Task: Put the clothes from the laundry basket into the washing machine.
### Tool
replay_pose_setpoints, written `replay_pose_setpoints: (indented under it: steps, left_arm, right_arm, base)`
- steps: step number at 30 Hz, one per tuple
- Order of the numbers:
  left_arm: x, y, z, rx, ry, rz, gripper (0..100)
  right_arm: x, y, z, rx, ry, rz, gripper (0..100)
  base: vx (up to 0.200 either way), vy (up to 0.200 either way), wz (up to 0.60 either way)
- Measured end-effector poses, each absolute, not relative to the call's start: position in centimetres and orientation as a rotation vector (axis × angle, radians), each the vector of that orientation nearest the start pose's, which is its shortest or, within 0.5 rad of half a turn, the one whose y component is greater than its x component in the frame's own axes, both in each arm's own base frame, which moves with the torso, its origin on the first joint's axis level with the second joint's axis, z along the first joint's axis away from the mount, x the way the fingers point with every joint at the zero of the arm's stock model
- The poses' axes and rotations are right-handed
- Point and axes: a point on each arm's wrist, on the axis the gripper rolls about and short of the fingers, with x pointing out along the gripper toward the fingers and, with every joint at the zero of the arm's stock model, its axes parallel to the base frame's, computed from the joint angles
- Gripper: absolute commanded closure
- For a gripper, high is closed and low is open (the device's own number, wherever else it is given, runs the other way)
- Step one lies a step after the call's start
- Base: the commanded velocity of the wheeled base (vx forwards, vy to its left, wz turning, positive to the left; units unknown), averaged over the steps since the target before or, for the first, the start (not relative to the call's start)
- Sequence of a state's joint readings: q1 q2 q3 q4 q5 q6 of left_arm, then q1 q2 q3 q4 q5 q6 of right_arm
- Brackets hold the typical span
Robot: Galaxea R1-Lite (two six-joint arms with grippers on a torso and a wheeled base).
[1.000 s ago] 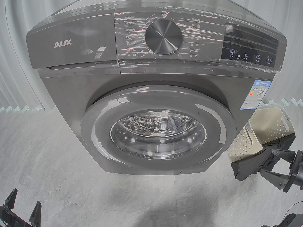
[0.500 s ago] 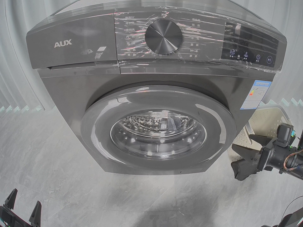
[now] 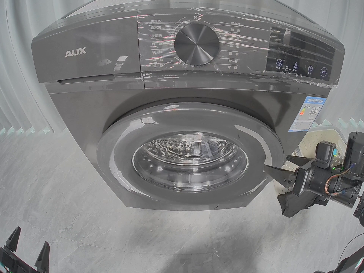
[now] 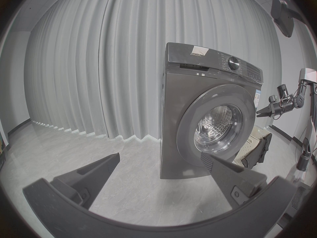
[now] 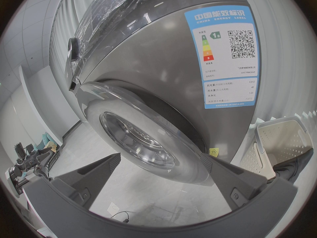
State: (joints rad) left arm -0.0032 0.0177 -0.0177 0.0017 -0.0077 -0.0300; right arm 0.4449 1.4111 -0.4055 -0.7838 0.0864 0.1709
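Pale floor point(image 3: 57, 179) and pleated curtains point(image 4: 82, 66) surround the washing machine point(image 3: 189, 95), its door point(image 3: 117, 152) shut. Right of it, the laundry basket point(image 5: 282, 139) holds a dark garment point(image 3: 294, 206) draped over its rim. The right gripper point(image 3: 276, 162), spread and empty, hovers at the door's right edge, probably to open it. The left gripper point(image 3: 30, 236), spread, hangs low, leaving swing room.

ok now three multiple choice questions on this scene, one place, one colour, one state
1. The cream perforated plastic laundry basket stands where, relative to the grey front-loading washing machine? A on top B floor, robot's right of it C inside
2. Colour of the garment draped over the basket's rim? A white B red C dark grey
3. The machine's round glass door is? A shut B wide open C missing
Key: B, it sits on the floor by the machine's right side; C, the cloth is dark; A, the door lies flush.
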Motion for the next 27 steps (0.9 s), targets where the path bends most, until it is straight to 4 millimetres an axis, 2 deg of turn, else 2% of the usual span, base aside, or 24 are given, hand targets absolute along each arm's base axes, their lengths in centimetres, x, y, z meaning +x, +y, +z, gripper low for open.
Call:
replay_pose_setpoints:
  steps: [14,21,27]
  left_arm:
    - [-2.3,0.0,8.1,-0.031,0.002,-0.011,0]
    - [-2.3,0.0,8.1,-0.030,0.002,-0.011,0]
    - [-2.3,0.0,8.1,-0.030,0.002,-0.011,0]
  right_arm:
    - [19.9,9.7,16.5,0.103,0.276,0.544,0]
    - [19.1,9.6,15.4,0.091,0.321,0.588,0]
    - [18.2,8.6,14.8,0.080,0.337,0.581,0]
  base:
    - [0.000,0.000,0.00]
    - [0.000,0.000,0.00]
    - [0.000,0.000,0.00]
